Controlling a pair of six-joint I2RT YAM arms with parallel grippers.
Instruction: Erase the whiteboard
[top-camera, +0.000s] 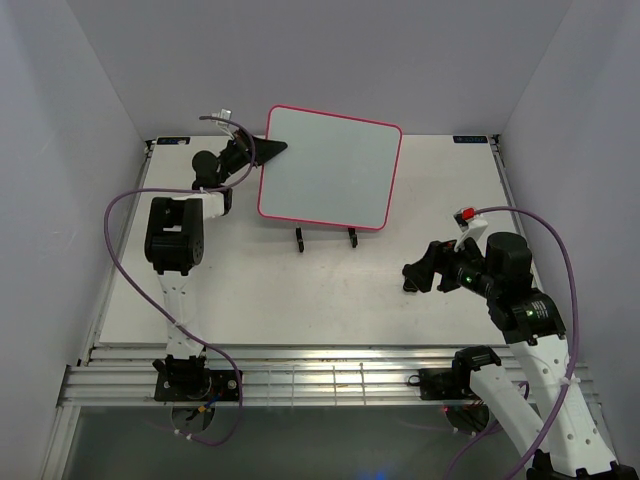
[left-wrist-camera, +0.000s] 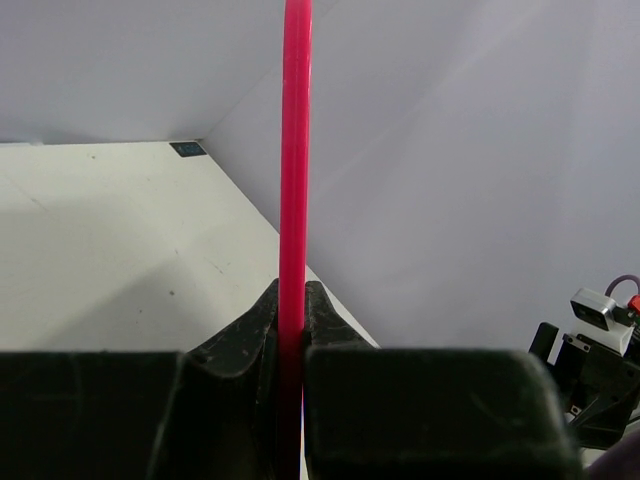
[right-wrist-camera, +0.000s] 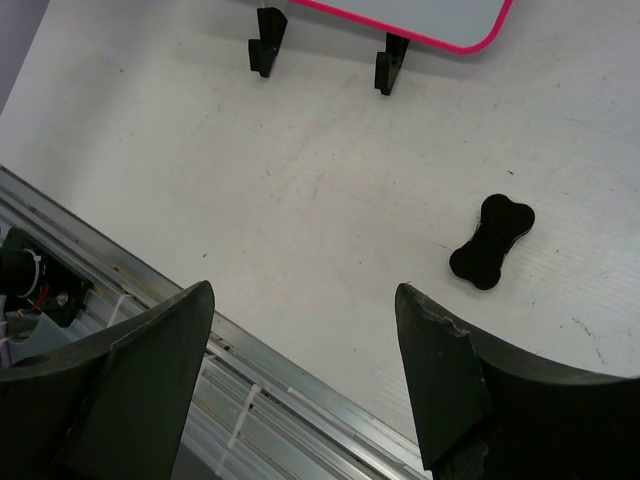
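Observation:
The whiteboard (top-camera: 325, 165), white with a pink-red frame, stands tilted at the back middle of the table, and its face looks blank. My left gripper (top-camera: 272, 150) is shut on its upper left edge. In the left wrist view the pink frame (left-wrist-camera: 296, 120) runs straight up from between my closed left gripper (left-wrist-camera: 293, 300). My right gripper (top-camera: 420, 270) is open and empty, high over the table to the right of the board. In the right wrist view the gripper (right-wrist-camera: 303, 295) is near the front rail, with the small black bone-shaped eraser (right-wrist-camera: 491, 240) lying on the table to its right. The board's lower edge (right-wrist-camera: 420, 15) shows at the top.
The easel's two black feet (right-wrist-camera: 266, 40) (right-wrist-camera: 388, 62) stand under the board; they also show in the top view (top-camera: 298, 240). A metal rail (top-camera: 330, 380) runs along the table's front edge. Grey walls close in the back and sides.

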